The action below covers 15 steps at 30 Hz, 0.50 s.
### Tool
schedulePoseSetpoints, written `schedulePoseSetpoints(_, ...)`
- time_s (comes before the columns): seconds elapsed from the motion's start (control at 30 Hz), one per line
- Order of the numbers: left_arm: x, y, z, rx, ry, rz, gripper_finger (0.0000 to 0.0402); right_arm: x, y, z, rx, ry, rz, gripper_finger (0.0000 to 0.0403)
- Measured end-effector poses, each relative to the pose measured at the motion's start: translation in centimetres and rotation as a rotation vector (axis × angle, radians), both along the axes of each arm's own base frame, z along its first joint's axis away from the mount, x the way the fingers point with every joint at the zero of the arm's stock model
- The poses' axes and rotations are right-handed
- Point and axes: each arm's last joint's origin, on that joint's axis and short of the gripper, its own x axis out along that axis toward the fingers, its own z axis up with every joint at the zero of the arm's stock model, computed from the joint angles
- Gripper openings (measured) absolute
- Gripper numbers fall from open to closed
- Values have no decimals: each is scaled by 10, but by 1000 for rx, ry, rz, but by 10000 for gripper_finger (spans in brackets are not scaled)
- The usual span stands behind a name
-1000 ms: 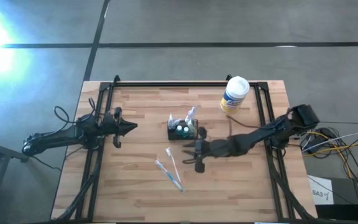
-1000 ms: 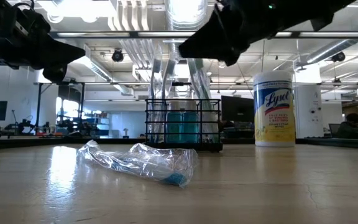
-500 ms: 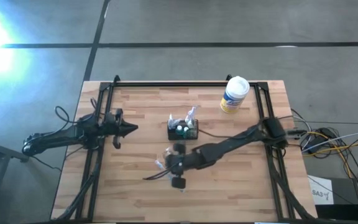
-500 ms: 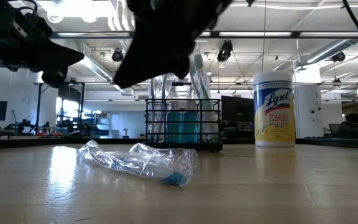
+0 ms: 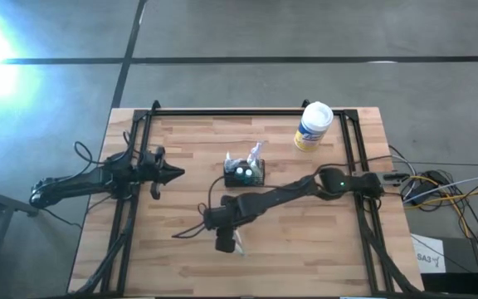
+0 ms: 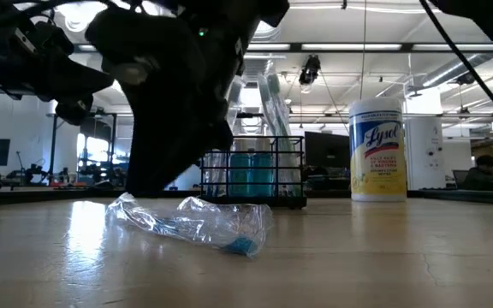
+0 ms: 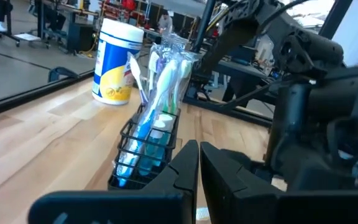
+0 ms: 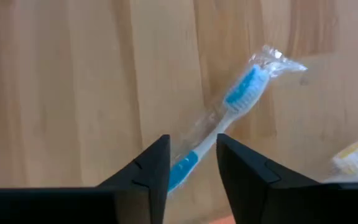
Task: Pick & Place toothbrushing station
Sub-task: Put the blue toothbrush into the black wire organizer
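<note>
On the bench (image 5: 322, 241) the right arm reaches well past the caddy (image 5: 245, 174), which stands mid-bench holding brushes. The right hand (image 8: 191, 163) hovers with jaws parted, empty, astride a wrapped toothbrush (image 8: 229, 121) whose long axis runs slantwise between the fingers. The left hand (image 5: 175, 172), clenched and empty, waits farther off at the bench's left edge.
</note>
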Motion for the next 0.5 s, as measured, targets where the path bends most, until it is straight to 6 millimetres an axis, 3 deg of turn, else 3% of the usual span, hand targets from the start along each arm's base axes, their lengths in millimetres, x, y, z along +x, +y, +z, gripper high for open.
schedulePoseSetpoints(0.27, 0, -1, -1, -30, 5, -25, 21, 6, -1, -14, -25, 68, -7, 157)
schedulePoseSetpoints(0.5, 0, -1, -1, -34, 9, -31, 21, 6, -6, -21, -43, 85, 4, 135)
